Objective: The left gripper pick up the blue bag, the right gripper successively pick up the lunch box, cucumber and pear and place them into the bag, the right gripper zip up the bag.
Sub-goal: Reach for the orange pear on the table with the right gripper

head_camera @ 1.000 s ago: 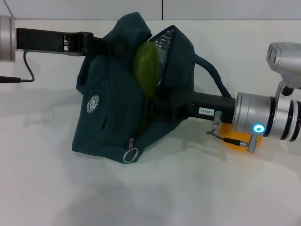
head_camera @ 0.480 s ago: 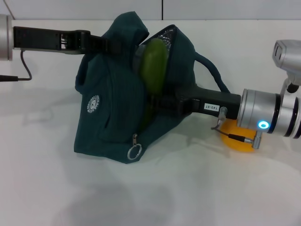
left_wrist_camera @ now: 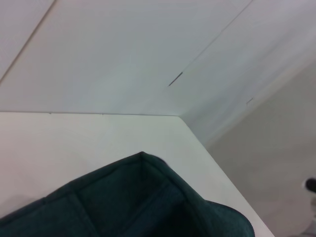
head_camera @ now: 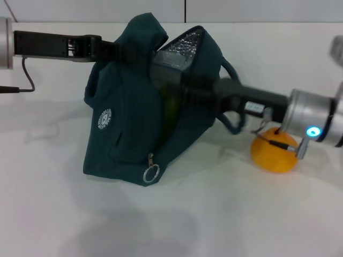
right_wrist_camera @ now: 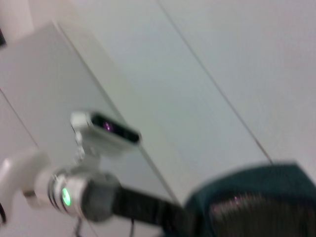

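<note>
- Head view shows my left gripper reaching in from the left and pinching the top edge of the blue bag; its jaws are closed on the fabric and hold the bag's mouth up off the bench.
- My right gripper is pushed into the open mouth, beside the silver foil lining. Its tips are buried in the bag, so I cannot tell how far the jaws are open or whether they hold anything.
- I see a faint green patch deep in the opening that may be the cucumber, but I cannot be sure. The lunch box is visible in the bag's open mouth.
- The pear sits on the bench just under my right forearm, near the bag and outside it. I judge it is the next thing to fetch.
- Handling, as I judge it: the pear looks round, firm and smooth, so it may roll or slip; I would close the jaws across its widest part, gently to avoid bruising.
- The bag is soft and slumps, so the mouth will sag if my left hold slackens.
- The zipper's ring pull hangs low on the front face; small and loose, it will need a precise pinch.
</note>
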